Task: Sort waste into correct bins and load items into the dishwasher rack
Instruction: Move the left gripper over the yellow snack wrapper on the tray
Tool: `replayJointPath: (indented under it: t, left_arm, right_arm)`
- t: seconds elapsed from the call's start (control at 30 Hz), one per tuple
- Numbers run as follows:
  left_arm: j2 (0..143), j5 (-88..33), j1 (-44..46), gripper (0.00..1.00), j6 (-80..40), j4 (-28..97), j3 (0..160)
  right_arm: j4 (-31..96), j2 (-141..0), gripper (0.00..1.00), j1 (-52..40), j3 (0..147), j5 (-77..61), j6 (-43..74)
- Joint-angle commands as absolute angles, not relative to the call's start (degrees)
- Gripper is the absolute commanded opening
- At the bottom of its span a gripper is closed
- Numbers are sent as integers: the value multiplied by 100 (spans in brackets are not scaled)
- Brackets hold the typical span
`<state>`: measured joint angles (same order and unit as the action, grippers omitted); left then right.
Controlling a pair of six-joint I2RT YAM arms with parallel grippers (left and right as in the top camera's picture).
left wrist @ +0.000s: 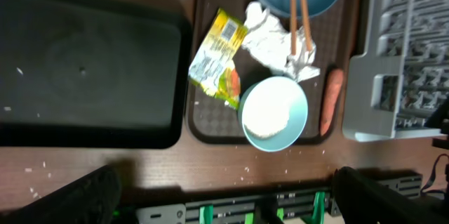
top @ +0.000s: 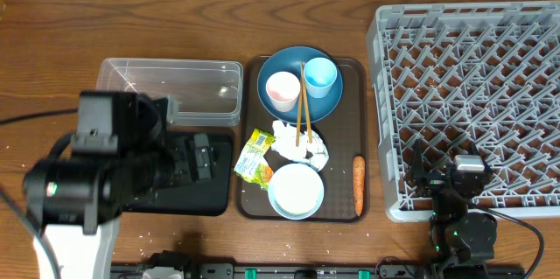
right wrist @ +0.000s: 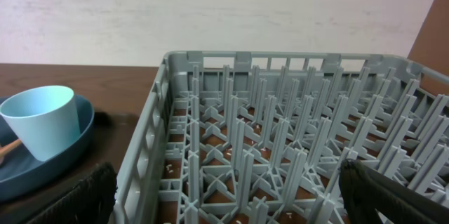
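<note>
On the brown serving tray, a dark blue plate (top: 300, 82) carries a white cup with pink inside (top: 283, 91), a light blue cup (top: 320, 76) and wooden chopsticks (top: 302, 104). Below them lie a crumpled tissue (top: 302, 143), a yellow-green wrapper (top: 255, 156), a light blue bowl (top: 296, 190) and a carrot (top: 358, 184). The clear tub (top: 171, 91) and the black tray (left wrist: 84, 62) sit to the left. The grey rack (top: 472, 95) fills the right. My left gripper (left wrist: 228, 203) hangs open over the black tray. My right gripper (right wrist: 231, 196) is open above the rack's front left corner.
The brown serving tray (top: 249, 130) lies between the bins and the rack. Loose rice grains (left wrist: 245, 170) dot the wood near the front edge. My left arm (top: 87, 183) covers part of the black tray. A metal rail (left wrist: 280, 206) runs along the table front.
</note>
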<state>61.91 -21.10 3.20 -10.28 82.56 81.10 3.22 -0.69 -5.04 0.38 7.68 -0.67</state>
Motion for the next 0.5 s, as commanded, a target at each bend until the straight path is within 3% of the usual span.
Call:
replayJointPath:
  t: [0.0,0.33,0.47]
  left_arm:
    - [6477,-2191,331,97,-1103,8377,8171]
    - [6792,-2016,604,75,-1236,8187,7824]
    - [6768,-1931,832,73,-1234,7900,7579]
  right_arm:
    - [344,-49,99,-484,32,812,-93]
    - [344,-49,99,-484,32,812,-93]
    - [344,-49,99,-484,32,812,-93]
